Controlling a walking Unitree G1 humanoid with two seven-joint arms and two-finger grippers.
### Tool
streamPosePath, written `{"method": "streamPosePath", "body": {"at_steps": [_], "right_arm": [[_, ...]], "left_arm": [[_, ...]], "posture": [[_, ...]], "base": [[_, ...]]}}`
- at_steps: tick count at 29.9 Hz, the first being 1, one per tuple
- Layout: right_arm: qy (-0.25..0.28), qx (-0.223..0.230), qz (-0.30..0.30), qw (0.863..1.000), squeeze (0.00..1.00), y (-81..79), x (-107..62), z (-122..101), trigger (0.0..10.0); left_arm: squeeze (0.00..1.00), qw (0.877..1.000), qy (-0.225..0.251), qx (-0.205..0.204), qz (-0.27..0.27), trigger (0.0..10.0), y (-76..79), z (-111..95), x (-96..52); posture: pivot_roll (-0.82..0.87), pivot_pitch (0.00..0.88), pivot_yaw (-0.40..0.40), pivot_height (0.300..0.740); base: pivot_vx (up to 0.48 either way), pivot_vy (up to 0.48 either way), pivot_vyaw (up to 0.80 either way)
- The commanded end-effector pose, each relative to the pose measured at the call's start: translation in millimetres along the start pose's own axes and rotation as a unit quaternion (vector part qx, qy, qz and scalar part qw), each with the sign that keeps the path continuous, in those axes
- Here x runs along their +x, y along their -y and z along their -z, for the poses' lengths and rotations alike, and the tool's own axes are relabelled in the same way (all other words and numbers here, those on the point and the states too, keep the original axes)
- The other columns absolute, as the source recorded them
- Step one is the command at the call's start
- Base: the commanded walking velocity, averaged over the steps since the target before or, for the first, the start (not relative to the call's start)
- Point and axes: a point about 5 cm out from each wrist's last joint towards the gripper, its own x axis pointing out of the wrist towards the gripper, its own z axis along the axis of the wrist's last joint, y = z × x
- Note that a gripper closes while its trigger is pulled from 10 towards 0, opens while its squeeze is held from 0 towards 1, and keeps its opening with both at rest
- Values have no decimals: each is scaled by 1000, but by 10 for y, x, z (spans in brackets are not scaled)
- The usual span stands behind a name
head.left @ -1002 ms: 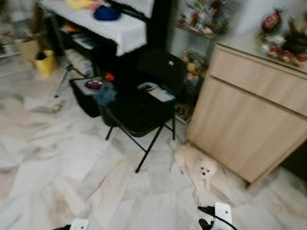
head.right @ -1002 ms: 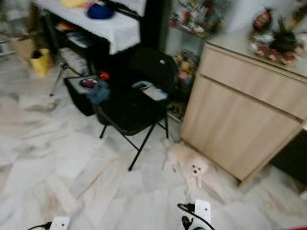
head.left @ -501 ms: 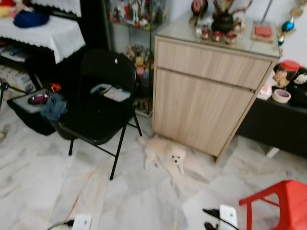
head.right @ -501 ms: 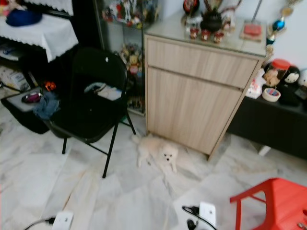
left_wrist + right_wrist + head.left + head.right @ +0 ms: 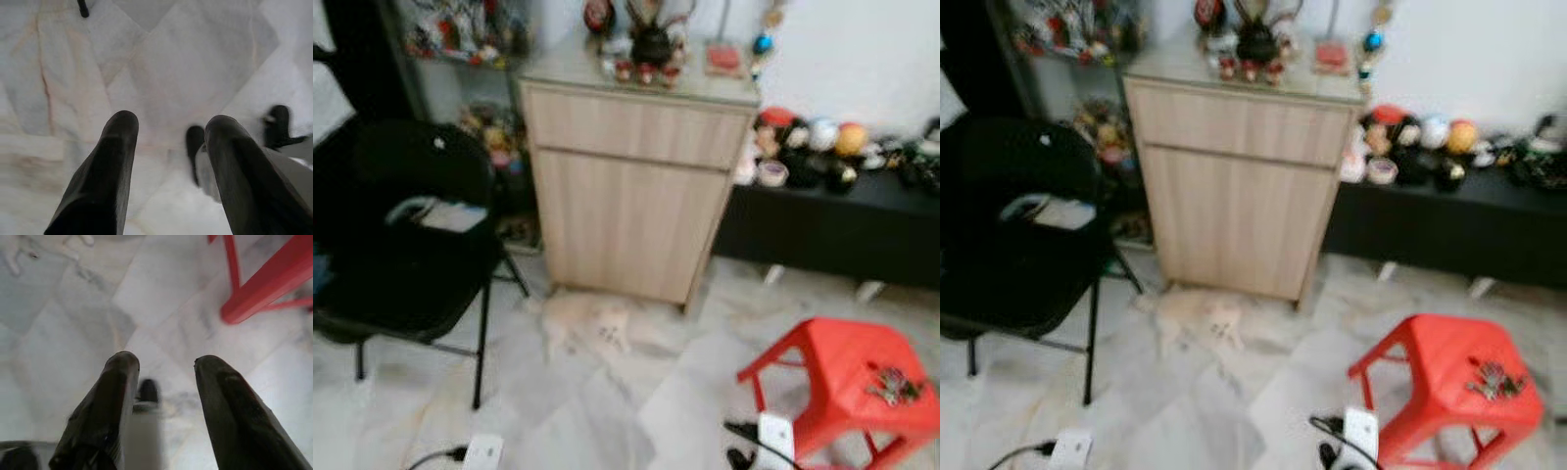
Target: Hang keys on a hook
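The keys (image 5: 1494, 378) are lying in a small bunch on the seat of the red stool (image 5: 1430, 357), toward its far right edge, and that is the relation the coming move depends on: they are sitting forward of the robot and off to its right, above the level where both arms are hanging, so the right gripper (image 5: 161, 377) is the nearer one by my judgement. That gripper is pointing down at the marble floor (image 5: 63, 333) with its two black fingers spread and nothing between them, and a red leg of the stool is passing just ahead of its fingertips, so the stool is close beside it while the seat top is out of its sight. The left gripper (image 5: 168, 132) is hanging idle over bare floor, fingers likewise parted and empty, well apart from the stool. The bunch is too blurred to give a clear long axis; it seems to be spreading roughly across the seat. No hook can be made out yet. Behind the stool, a wooden cabinet (image 5: 626, 186) is carrying ornaments on its top, and a black low shelf (image 5: 832, 220) is holding a row of small figures.
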Motion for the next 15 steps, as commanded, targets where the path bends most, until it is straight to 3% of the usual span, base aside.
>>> {"method": "streamPosePath", "body": {"at_steps": [1,12,15], "right_arm": [[0,-4,13,1000,0,96,-8,-12,10000],[5,5,17,1000,0,100,-6,-34,10000],[10,0,17,1000,0,104,-5,-50,10000]], "left_arm": [[0,1000,0,6,8,10000,54,-26,11],[0,1000,10,5,6,10000,47,-106,24],[0,1000,11,10,8,10000,64,-110,25]], "posture": [[118,0,-31,740],[118,0,-35,740],[116,0,-38,740]], "base": [[0,0,-781],[0,0,-771],[0,0,0]]}}
